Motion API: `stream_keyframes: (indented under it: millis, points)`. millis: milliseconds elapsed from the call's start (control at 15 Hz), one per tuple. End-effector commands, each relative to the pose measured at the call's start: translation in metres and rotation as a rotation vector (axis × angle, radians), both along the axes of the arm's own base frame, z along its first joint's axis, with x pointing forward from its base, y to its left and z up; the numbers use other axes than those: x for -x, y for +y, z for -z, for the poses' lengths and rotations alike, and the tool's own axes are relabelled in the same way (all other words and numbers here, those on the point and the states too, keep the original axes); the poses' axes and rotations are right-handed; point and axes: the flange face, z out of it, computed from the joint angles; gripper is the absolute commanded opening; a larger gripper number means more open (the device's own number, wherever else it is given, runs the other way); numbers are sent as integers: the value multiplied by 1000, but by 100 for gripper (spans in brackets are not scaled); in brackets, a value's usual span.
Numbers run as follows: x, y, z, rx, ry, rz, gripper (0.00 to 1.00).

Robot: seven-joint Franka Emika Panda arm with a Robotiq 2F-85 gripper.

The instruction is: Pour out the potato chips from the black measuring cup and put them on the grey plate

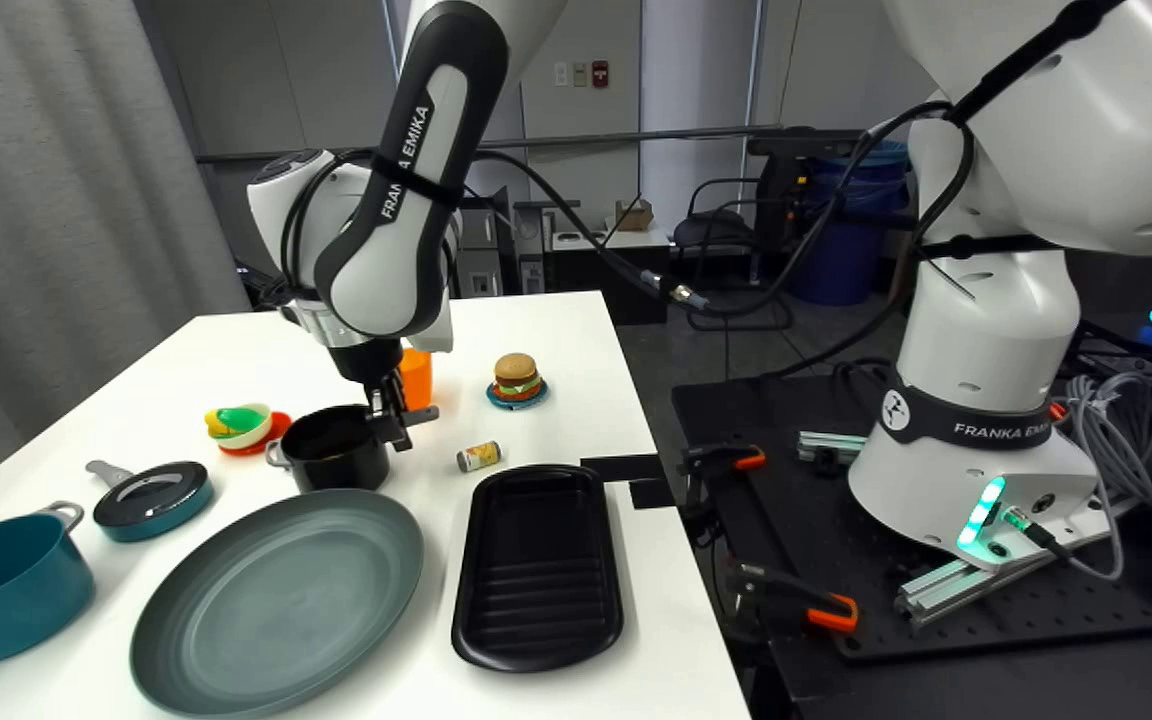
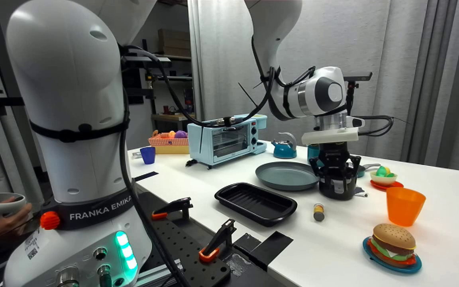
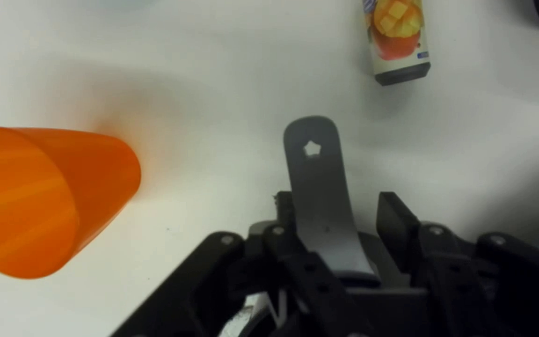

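The black measuring cup (image 1: 336, 465) stands upright on the white table beside the grey plate (image 1: 276, 600). Both also show in an exterior view, the cup (image 2: 337, 194) just right of the plate (image 2: 287, 175). My gripper (image 1: 396, 425) is down at the cup's side. In the wrist view my gripper (image 3: 337, 206) is open, its fingers on either side of the cup's flat grey handle (image 3: 316, 182). The handle lies near the left finger, with a gap to the right finger. The potato chips do not show; the cup's inside is dark.
An orange cup (image 3: 26, 201) stands and a small juice carton (image 3: 396, 42) lies on its side near the gripper. A black ridged tray (image 1: 536, 570) lies beside the plate. A teal pot (image 1: 11, 585), dark pan (image 1: 153, 500), toy-food bowl (image 2: 383, 177) and toy burger (image 2: 395, 243) are around.
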Motion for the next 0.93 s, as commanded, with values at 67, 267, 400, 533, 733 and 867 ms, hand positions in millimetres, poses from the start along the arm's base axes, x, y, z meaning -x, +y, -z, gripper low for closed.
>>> stream_keyframes:
  millis: [67,267,400,533,733,867]
  points:
    - [-5,-3,2,-3,-21,2,12]
    - [-6,-3,2,0,-22,1,8]
    - [-6,-4,2,6,-22,1,8]
    - [-6,-4,1,10,-26,4,8]
    - [-7,-5,1,13,-42,14,8]
    - [9,-14,-20,16,-56,10,8]
